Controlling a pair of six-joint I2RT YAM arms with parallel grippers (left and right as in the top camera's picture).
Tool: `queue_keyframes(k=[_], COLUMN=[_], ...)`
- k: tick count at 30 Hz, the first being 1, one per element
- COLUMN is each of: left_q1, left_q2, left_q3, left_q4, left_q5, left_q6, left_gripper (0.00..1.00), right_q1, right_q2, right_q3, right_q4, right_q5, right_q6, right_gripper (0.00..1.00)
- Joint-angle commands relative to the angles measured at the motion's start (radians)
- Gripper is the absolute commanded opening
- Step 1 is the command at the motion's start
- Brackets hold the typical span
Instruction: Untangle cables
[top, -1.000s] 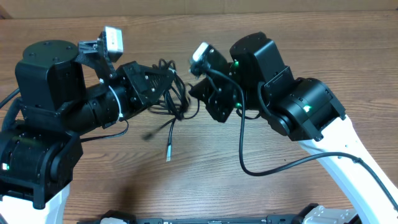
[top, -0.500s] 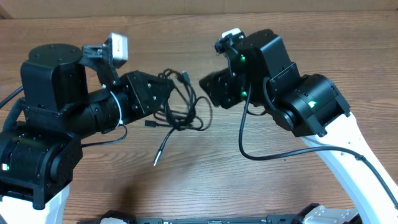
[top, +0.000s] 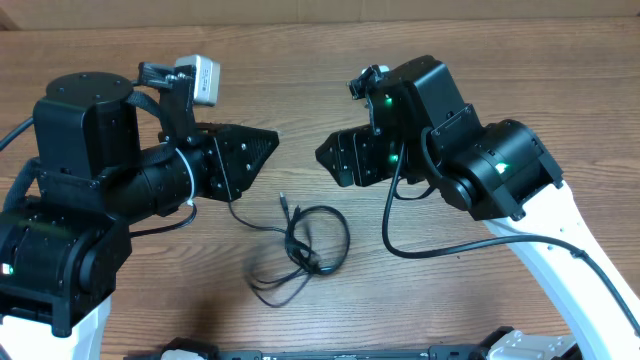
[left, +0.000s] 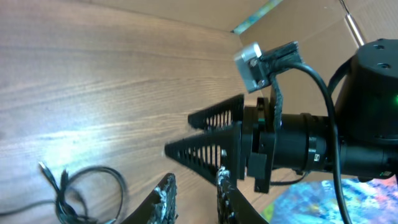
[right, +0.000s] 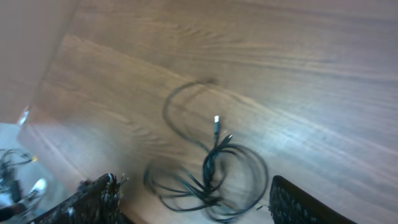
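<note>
- Cables (top: 305, 245): thin, black, limp and very light. Expect them to flop, drag along and spring back into loops. No stiffness to push against.
- They lie loose on the surface (top: 480, 60), between the two arms and nearer you than both grippers. Nothing is touching them.
- Layout: one round loop on the right, a flatter loop at lower left, and strands crossing where the two meet. A small plug (top: 283, 200) sticks out at the top, clear of the tangle.
- Where to grab, my call: take the free plug end or the outer arc of the round loop with one gripper. Pin a strand beside the crossing with the other, then pull apart slowly. The jacket looks smooth, so pinch firmly or it may slip.
- Left gripper (left: 196, 180): jaws only narrowly parted, nothing between them.
- Right gripper (right: 193, 183): spread wide, empty, with the cables lying below it.
- Versus a second ago: the bundle was bunched up high between both grippers. Now it's dropped, lower on the surface and spread looser, and the grippers have backed apart.
</note>
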Motion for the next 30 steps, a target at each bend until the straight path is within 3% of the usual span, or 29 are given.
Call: queue_keyframes(k=[1,6,14,15,19,21,30], left_q1=[0.005,0.005,0.004,0.003,-0.024,-0.051,-0.197], left_q2=[0.002,0.008,0.014,0.014,0.014,0.013,0.013], left_q3=[0.023,0.023,-0.042,-0.054,-0.112,-0.157,-0.484], left_q4=[-0.005,-0.107,-0.277,-0.299,-0.356,-0.354,-0.185], left_q5=[-0.01,-0.056,-0.12,-0.113,-0.099,-0.1,-0.122], left_q6=[0.063,0.061,0.019,0.02,0.022,0.028,0.014], left_gripper=[0.25,0.41,0.44,0.43,0.43,0.42,0.42], right_q1=[-0.001,-0.001,-0.002,-0.002,-0.002,-0.002,-0.007], right_q2=[-0.012,-0.012,-0.012,-0.012,-0.012,-0.012,-0.013], right_q3=[0.0,0.0,0.0,0.0,0.0,0.0,0.0], right_q4=[-0.012,-0.063,-0.107,-0.108,-0.112,-0.11,-0.117], right_q5=[-0.053,-0.008,0.181,0.213,0.406,0.473,0.502], right_q6=[0.03,-0.042,-0.035,-0.023,0.047,0.069,0.121], right_gripper=[0.75,0.76,0.77,0.85,0.95,1.0,1.0])
